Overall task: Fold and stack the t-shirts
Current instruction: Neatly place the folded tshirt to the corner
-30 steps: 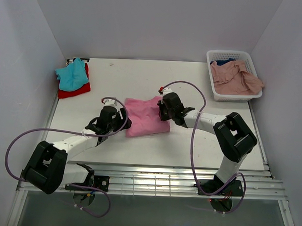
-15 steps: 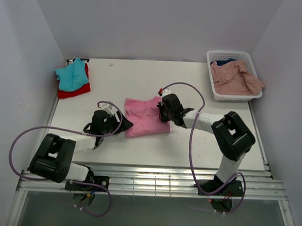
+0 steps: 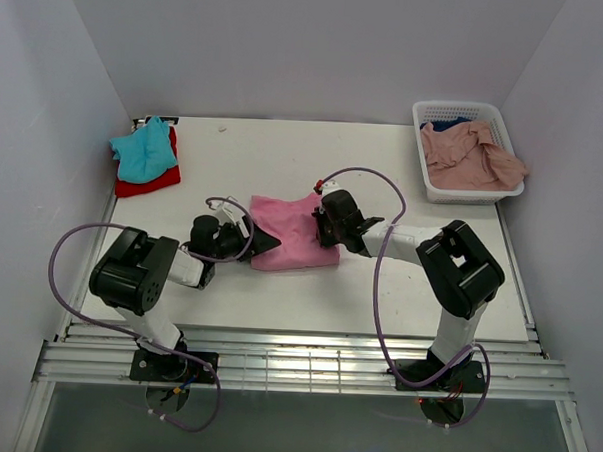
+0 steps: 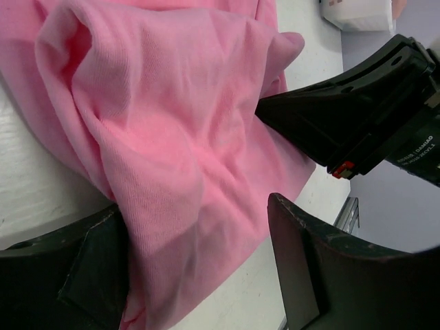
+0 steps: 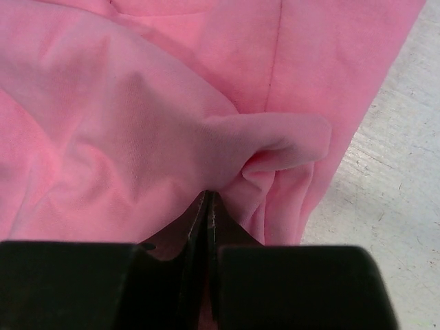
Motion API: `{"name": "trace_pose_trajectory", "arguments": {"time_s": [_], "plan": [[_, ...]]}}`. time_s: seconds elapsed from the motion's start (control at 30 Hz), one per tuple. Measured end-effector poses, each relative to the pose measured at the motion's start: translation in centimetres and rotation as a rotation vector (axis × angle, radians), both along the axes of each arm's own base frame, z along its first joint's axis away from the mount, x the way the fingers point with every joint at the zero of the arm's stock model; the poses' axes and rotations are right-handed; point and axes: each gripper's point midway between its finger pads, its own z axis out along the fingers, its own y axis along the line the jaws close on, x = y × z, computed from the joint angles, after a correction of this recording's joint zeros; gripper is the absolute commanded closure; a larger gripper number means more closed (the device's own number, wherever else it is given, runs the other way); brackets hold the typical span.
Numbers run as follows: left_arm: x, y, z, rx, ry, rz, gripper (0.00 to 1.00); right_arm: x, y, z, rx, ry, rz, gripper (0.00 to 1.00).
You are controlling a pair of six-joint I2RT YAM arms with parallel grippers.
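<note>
The bright pink t-shirt (image 3: 289, 232) lies roughly folded in the middle of the table. My left gripper (image 3: 265, 242) sits low at its left edge. In the left wrist view this gripper (image 4: 196, 230) is open, and its two dark fingers (image 4: 313, 275) straddle the pink t-shirt's (image 4: 172, 137) edge. My right gripper (image 3: 321, 223) rests on the shirt's right part. In the right wrist view the right gripper (image 5: 210, 198) is shut and pinches a raised fold of the pink t-shirt (image 5: 137, 124). A teal t-shirt (image 3: 145, 149) lies on a red t-shirt (image 3: 151, 183) at the far left.
A white lattice basket (image 3: 457, 107) stands at the back right and holds a dusty salmon-pink t-shirt (image 3: 473, 159) over a dark blue one (image 3: 448, 123). Side walls close in the white table (image 3: 379, 289). Purple cables loop from both arms.
My left arm has folded back toward its base while its gripper slid right, up to the pink shirt's left edge. The right gripper has stayed on the shirt.
</note>
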Motion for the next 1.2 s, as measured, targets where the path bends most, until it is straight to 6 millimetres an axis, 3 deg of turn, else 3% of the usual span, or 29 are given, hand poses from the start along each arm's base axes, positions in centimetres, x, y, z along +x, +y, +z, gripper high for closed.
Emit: {"name": "trace_pose_trajectory", "arguments": {"time_s": [0.13,0.5,0.53,0.63,0.67,0.8,0.9,1.03,1.2], "plan": [[1.0,-0.7,0.2,-0.032,-0.002,-0.014,0.15,0.0,0.2,-0.1,0.007,0.005,0.001,0.92],[2.7,-4.5,0.3,-0.066,-0.04,-0.076,0.17,0.0,0.6,-0.2,0.023,0.006,0.002,0.92],[2.8,-4.6,0.3,-0.066,-0.042,-0.075,0.19,0.0,0.6,-0.2,0.023,0.006,0.002,0.92],[2.8,-4.4,-0.2,-0.051,-0.038,-0.064,0.44,0.0,0.6,-0.2,0.026,0.006,0.004,0.92],[2.9,-4.4,-0.5,-0.044,-0.032,-0.06,0.59,0.0,0.7,-0.2,0.027,0.007,0.003,0.92],[2.8,-4.4,-1.9,-0.03,-0.002,-0.066,0.87,0.0,0.8,-0.2,0.032,0.006,0.006,0.92],[3.0,-4.7,-1.9,-0.033,-0.004,-0.082,0.95,0.0,0.8,-0.2,0.032,0.006,0.007,0.92],[3.4,-4.8,-1.8,0.018,-0.003,-0.093,0.96,-0.1,0.9,-0.2,0.03,0.004,0.007,0.86],[6.6,-3.8,-0.5,0.229,-0.043,-0.05,0.94,0.0,0.5,0.1,0.016,-0.005,-0.004,0.83]]}}
